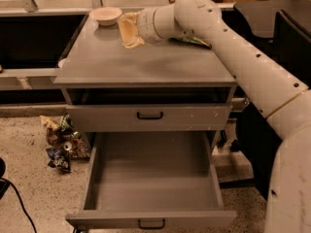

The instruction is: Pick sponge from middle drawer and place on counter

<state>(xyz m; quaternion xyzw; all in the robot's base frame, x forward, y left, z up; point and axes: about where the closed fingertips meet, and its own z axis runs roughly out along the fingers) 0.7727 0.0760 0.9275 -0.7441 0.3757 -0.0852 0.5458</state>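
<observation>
My gripper [129,31] is over the back of the counter [146,64], just right of a small bowl. It is shut on the sponge [127,33], a pale yellow slab with a wavy lower edge, held slightly above the counter top. The middle drawer [150,176] is pulled wide open below, and its flat grey inside holds nothing. The white arm reaches in from the right across the counter.
A pale bowl [106,15] sits at the counter's back left. A green snack bag [195,40] lies partly behind the arm. A partly open scuffed drawer is above the wide-open one. A black basin [34,38] lies left, floor litter [60,142] lower left, and a dark chair [291,38] right.
</observation>
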